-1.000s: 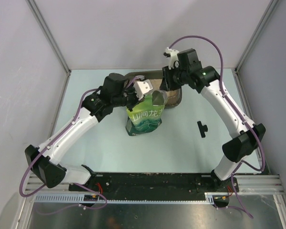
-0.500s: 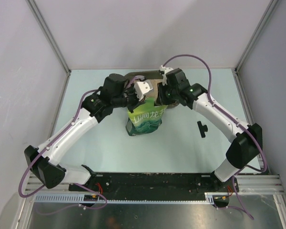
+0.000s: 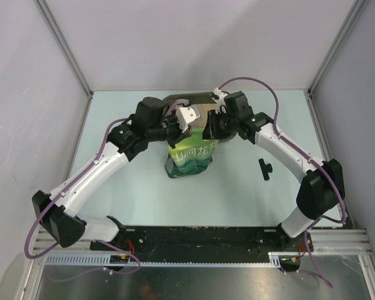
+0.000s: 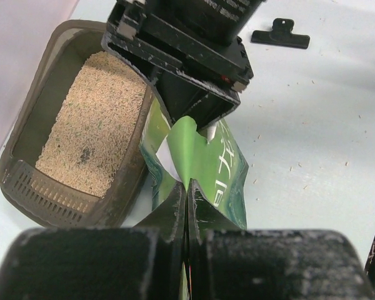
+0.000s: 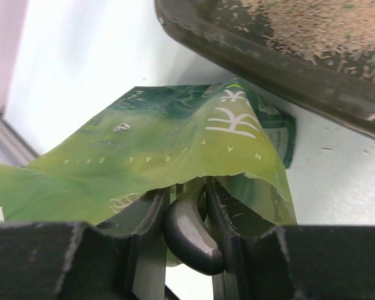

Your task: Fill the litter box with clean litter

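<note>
Two robot arms meet over an upright green pouch (image 4: 220, 167) printed with white characters, standing on a pale table (image 4: 312, 125) just beside the litter box (image 4: 32, 115). The left gripper (image 4: 186, 190) is clenched on the pouch's top edge, its two black fingers pressed together with the green film pinched between them. The right gripper (image 5: 186, 209), reaching in from the opposite side of the pouch's mouth, grasps a dark grey rounded piece (image 5: 189, 234); the wrist view shows a finger tight against each flank of it, under the pouch's folded lip. What the piece belongs to cannot be told. The litter box, a shallow brown-grey tray with a slotted end wall, sits at the far middle of the table, largely hidden beneath both wrists in the overhead view. Clean litter (image 4: 94, 119), pale tan and fine-grained, lies across its floor. A black clip (image 4: 280, 39) lies on the table, well apart to the right.
</note>
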`<act>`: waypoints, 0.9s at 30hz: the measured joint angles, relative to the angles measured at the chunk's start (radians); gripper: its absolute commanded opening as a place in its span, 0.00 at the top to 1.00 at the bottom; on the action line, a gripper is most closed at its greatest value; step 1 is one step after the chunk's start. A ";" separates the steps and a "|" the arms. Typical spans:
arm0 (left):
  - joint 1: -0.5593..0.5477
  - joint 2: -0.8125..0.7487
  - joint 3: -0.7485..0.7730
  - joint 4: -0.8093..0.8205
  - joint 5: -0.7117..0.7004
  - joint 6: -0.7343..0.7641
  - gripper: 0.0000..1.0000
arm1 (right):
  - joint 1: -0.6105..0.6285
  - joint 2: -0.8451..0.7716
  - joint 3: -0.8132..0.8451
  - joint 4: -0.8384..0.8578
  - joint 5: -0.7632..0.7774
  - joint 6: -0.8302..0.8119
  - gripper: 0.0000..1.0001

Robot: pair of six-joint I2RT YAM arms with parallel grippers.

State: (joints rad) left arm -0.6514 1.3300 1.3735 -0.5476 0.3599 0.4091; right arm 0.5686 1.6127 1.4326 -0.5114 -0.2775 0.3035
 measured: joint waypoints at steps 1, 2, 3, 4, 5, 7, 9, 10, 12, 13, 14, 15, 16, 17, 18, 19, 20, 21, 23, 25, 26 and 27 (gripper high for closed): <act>0.000 -0.001 -0.005 0.005 0.003 0.000 1.00 | -0.014 0.004 -0.005 0.014 -0.043 0.010 1.00; 0.000 -0.002 -0.007 0.008 0.004 0.000 1.00 | -0.031 0.010 -0.006 0.028 -0.091 0.022 1.00; 0.000 -0.003 -0.009 0.011 0.006 0.000 1.00 | -0.045 0.016 -0.008 0.040 -0.124 0.036 1.00; 0.000 -0.003 -0.011 0.014 0.006 0.000 1.00 | -0.067 0.024 -0.013 0.060 -0.167 0.058 1.00; 0.001 -0.003 -0.014 0.016 0.008 0.000 1.00 | -0.087 0.032 -0.016 0.077 -0.212 0.086 1.00; 0.001 -0.003 -0.018 0.023 0.009 0.000 1.00 | -0.127 0.047 -0.024 0.116 -0.297 0.159 1.00; 0.001 -0.003 -0.018 0.027 0.008 0.000 1.00 | -0.168 0.062 -0.028 0.147 -0.372 0.229 1.00; 0.001 -0.003 -0.018 0.029 0.006 0.001 1.00 | -0.187 0.069 -0.028 0.160 -0.403 0.261 1.00; 0.002 -0.002 -0.018 0.033 0.002 0.002 1.00 | -0.218 0.076 -0.028 0.178 -0.448 0.311 1.00; 0.002 -0.002 -0.018 0.035 -0.004 0.003 1.00 | -0.234 0.077 -0.028 0.185 -0.469 0.335 1.00; 0.002 -0.002 -0.018 0.037 -0.011 0.005 1.00 | -0.249 0.078 -0.029 0.193 -0.486 0.354 1.00; 0.002 -0.002 -0.018 0.039 -0.018 0.010 1.00 | -0.261 0.078 -0.034 0.206 -0.502 0.373 1.00; 0.003 -0.002 -0.019 0.042 -0.023 0.011 1.00 | -0.272 0.078 -0.042 0.220 -0.518 0.393 1.00; 0.003 -0.002 -0.020 0.045 -0.027 0.017 1.00 | -0.283 0.078 -0.051 0.237 -0.537 0.416 1.00; 0.003 -0.003 -0.023 0.050 -0.033 0.021 1.00 | -0.294 0.078 -0.061 0.256 -0.554 0.437 1.00; 0.003 -0.006 -0.029 0.055 -0.038 0.029 1.00 | -0.304 0.078 -0.071 0.273 -0.573 0.460 1.00; 0.003 -0.011 -0.037 0.058 -0.044 0.037 1.00 | -0.317 0.078 -0.080 0.290 -0.598 0.490 1.00; 0.003 -0.015 -0.042 0.058 -0.047 0.045 1.00 | -0.329 0.078 -0.085 0.309 -0.624 0.517 1.00; 0.003 -0.027 -0.052 0.059 -0.057 0.066 1.00 | -0.351 0.078 -0.092 0.340 -0.667 0.557 1.00; 0.002 -0.032 -0.054 0.055 -0.066 0.084 1.00 | -0.380 0.078 -0.094 0.365 -0.707 0.592 1.00; 0.002 -0.034 -0.055 0.053 -0.069 0.093 1.00 | -0.393 0.078 -0.094 0.377 -0.718 0.603 1.00; 0.002 -0.036 -0.055 0.049 -0.072 0.100 1.00 | -0.410 0.078 -0.094 0.390 -0.729 0.612 1.00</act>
State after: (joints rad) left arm -0.6491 1.2942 1.3182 -0.4984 0.2878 0.5095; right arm 0.1589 1.6909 1.3384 -0.1215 -1.0061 0.9157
